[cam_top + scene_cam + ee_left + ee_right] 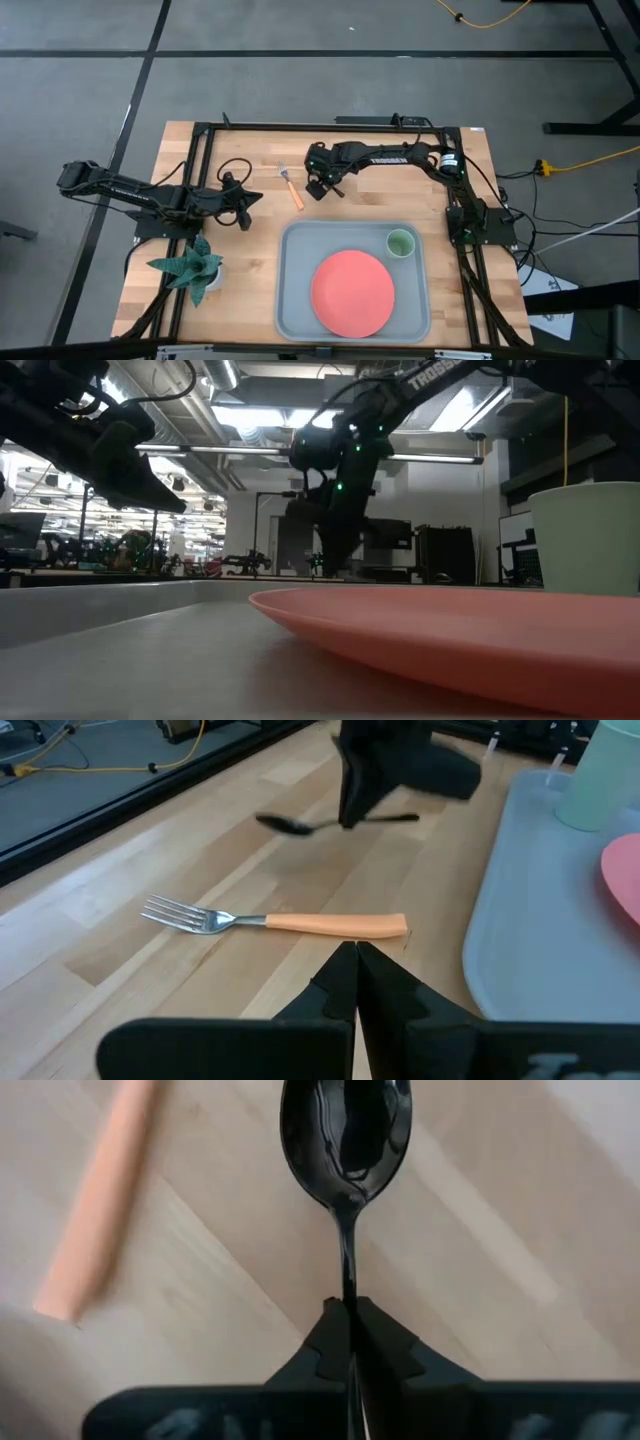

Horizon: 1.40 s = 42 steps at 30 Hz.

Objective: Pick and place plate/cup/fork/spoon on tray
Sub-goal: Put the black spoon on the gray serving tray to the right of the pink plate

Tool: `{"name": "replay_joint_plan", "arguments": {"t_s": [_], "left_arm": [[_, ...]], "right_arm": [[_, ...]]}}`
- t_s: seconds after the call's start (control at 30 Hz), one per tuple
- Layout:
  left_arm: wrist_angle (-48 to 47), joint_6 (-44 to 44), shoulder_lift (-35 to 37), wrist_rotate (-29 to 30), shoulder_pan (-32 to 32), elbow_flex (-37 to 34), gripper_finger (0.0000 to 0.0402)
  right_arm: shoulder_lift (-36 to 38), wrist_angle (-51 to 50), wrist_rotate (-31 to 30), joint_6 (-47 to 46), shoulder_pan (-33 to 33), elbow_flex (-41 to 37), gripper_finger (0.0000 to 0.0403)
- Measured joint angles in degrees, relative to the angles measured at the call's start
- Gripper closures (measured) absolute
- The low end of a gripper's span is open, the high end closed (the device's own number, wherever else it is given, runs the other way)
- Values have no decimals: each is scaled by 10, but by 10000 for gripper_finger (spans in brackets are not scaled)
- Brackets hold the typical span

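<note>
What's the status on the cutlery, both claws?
Right claw shut on slim black spoon, off the table. Left claw shut, empty, near orange-handled fork on wood. Grey-blue tray path unobstructed.

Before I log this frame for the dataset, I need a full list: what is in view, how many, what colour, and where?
tray: one, light grey-blue, near edge of the table, right of centre.
plate: one, pink-red, lying in the tray.
cup: one, light green, in the tray's far right corner.
fork: one, orange handle with silver tines, on the wood beyond the tray.
spoon: one, black, lifted off the wood in the right pincer.
plant: one, green, left of the tray.
table: one, light wood.
left pincer: dark, shut, empty, left of the fork.
right pincer: dark, shut on the spoon's handle, right of the fork.
</note>
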<state>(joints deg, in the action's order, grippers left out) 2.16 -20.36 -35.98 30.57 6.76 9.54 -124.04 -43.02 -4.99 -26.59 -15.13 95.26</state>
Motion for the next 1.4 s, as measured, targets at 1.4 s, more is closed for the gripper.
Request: {"name": "replay_joint_plan", "arguments": {"t_s": [1.4], "left_arm": [[0,0,0,0,0,0,401]], "right_arm": [[32,165,-146,-670,383,6,399]]}}
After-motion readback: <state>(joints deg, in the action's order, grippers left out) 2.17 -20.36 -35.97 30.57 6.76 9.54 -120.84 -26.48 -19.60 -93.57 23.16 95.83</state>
